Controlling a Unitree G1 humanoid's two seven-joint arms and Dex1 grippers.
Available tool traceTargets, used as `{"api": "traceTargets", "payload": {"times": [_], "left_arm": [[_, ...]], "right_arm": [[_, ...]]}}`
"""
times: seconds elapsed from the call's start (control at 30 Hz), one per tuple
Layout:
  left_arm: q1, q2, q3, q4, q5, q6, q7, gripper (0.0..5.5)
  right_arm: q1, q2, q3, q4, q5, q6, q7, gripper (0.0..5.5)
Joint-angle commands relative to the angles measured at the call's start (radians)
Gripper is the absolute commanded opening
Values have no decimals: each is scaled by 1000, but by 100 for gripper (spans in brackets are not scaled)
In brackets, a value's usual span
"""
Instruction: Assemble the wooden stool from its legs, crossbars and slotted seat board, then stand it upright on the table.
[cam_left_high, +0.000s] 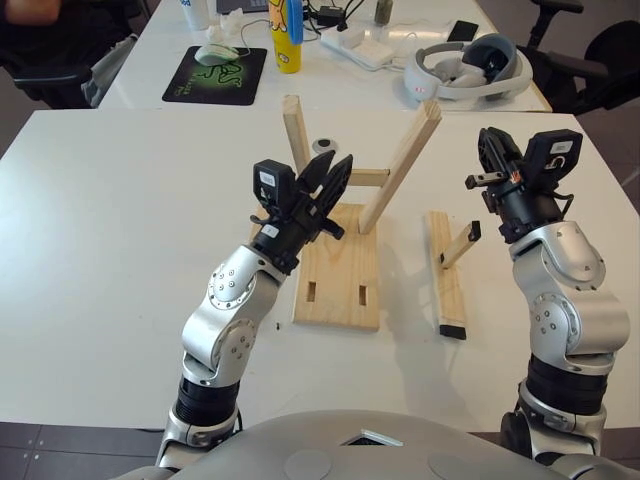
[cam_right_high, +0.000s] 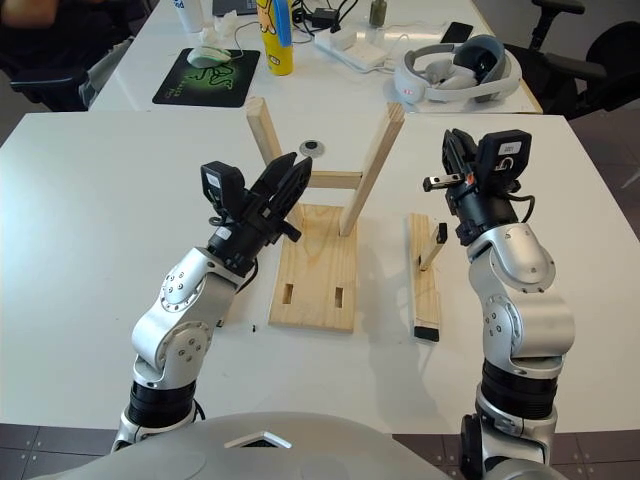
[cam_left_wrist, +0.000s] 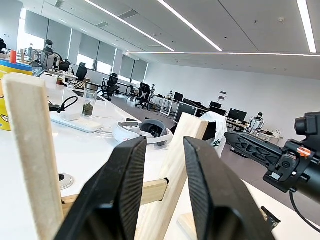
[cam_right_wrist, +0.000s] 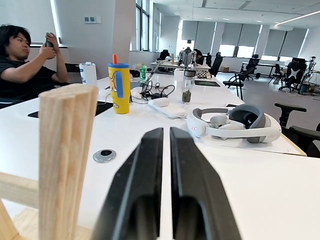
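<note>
1. Carrying every stool part on its top: white table (cam_left_high: 120, 250).
2. Lying flat at mid-table: slotted seat board (cam_left_high: 340, 285), with two slots open toward its near end.
3. Rising from the board's far end and splaying apart: left leg (cam_left_high: 295, 130) and right leg (cam_left_high: 405, 165), tied by a crossbar (cam_left_high: 368, 178) between them. Left leg's foot hidden behind the left arm, so no telling how it meets the board.
4. Lying flat on the table to the right of the board, apart from it: loose leg (cam_left_high: 447, 275), with a short crossbar stub (cam_left_high: 460, 245) sticking up from it at a tilt.
5. Hovering above the board's far left corner, close to the left leg: left gripper (cam_left_high: 338, 165), fingers parted moderately, grasping nothing, pointed toward the crossbar.
6. Hanging in the air on the table's right side, above and beyond the loose leg: right gripper (cam_left_high: 488, 140), fingers drawn nearly together with only a slit between them, holding nothing.
7. Resting on the desk behind: white headset (cam_left_high: 465, 68), dark mouse pad (cam_left_high: 215, 78) and yellow bottle (cam_left_high: 288, 35).
8. Sitting in the tabletop just behind the crossbar: small round grommet (cam_left_high: 323, 145).
</note>
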Motion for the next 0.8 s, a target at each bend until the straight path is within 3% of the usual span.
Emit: {"api": "traceTargets", "payload": {"times": [0.03,0.8], "left_arm": [[1,-11,0,13,17,-11,9,135],[-66,9,38,50,-7,17,-46,135]], "right_arm": [[-5,-18,3,23,-8,20,20,2],[102,34,81,68,-105,-76,13,2]]}}
